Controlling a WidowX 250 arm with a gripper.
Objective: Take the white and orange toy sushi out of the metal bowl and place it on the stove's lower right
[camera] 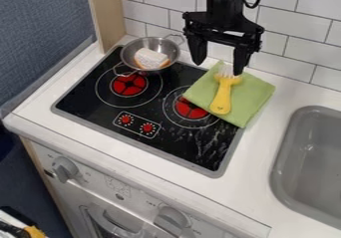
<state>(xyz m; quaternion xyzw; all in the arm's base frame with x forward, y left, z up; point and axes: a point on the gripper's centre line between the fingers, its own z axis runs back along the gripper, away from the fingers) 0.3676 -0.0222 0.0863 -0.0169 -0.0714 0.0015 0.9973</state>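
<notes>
The black gripper [218, 65] hangs open above the back right of the stove, with nothing between its fingers. Just below and to its right, a yellow brush [222, 95] with white bristles lies on a green cloth [255, 97]. The cloth rests partly over the stovetop's right rear and partly on the white counter. To the gripper's left, a small metal pan [169, 47] with two handles stands at the stove's back left. Inside it is a white piece with an orange-brown edge [151, 58].
The black stovetop [100, 113] has two red burners and two red knobs. A grey sink [307, 162] is set into the counter at the right. White tiles [287, 23] rise behind, with a wooden post [108, 15] at the back left.
</notes>
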